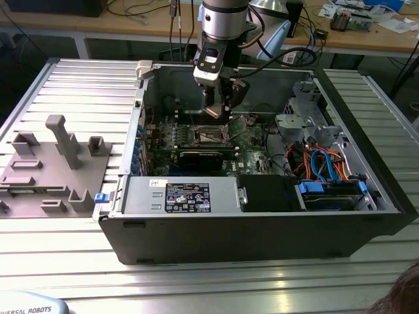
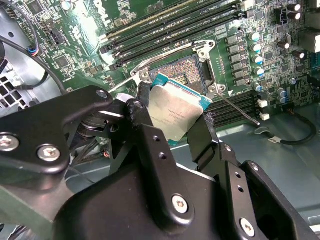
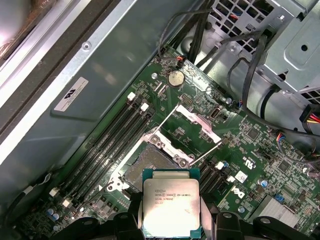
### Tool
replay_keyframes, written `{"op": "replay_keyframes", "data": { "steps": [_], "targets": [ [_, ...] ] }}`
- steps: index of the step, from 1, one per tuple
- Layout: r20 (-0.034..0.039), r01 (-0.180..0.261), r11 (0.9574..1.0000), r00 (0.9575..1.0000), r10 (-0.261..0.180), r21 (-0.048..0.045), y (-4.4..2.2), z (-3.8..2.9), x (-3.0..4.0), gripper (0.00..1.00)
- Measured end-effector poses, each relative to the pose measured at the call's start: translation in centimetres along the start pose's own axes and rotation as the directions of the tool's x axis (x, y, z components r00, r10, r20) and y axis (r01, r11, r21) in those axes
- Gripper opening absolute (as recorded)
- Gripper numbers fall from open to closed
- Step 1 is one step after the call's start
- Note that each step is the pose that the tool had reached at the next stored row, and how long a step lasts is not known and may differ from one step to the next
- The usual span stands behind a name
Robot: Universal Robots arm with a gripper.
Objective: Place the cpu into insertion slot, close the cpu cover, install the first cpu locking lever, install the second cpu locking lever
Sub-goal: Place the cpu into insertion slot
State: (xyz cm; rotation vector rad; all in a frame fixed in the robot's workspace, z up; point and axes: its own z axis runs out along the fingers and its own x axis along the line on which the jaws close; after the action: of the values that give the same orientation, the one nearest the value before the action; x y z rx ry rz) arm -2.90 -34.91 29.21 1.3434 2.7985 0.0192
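My gripper (image 2: 172, 120) is shut on the cpu (image 2: 175, 109), a small silver-topped square chip with a teal edge, clamped by two opposite sides between the black fingers (image 2: 142, 117). The cpu (image 3: 171, 202) hangs tilted just above the green motherboard, beside and partly over the insertion slot (image 3: 150, 165), a dark square socket (image 2: 186, 70) in a silvery frame. The cpu cover (image 3: 194, 121) stands flipped open on the socket's right side in the exterior view. A thin wire lever (image 2: 241, 109) sticks out near the socket. In the exterior view the gripper (image 1: 217, 111) hovers over the socket (image 1: 209, 135) inside the open case.
Long black memory slots (image 3: 112, 135) flank the socket. Cables and a metal drive cage (image 1: 304, 108) fill the case at the exterior view's right; a power supply (image 1: 186, 196) sits along the front. A grey fixture tray (image 1: 52, 163) lies outside at the exterior view's left.
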Motion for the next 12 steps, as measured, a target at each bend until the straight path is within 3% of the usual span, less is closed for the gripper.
{"op": "replay_keyframes", "data": {
  "steps": [12],
  "targets": [
    [0.0002,-0.007,1.0,1.0,0.007,0.0002,0.0,0.03,0.0,0.54]
  ]
}}
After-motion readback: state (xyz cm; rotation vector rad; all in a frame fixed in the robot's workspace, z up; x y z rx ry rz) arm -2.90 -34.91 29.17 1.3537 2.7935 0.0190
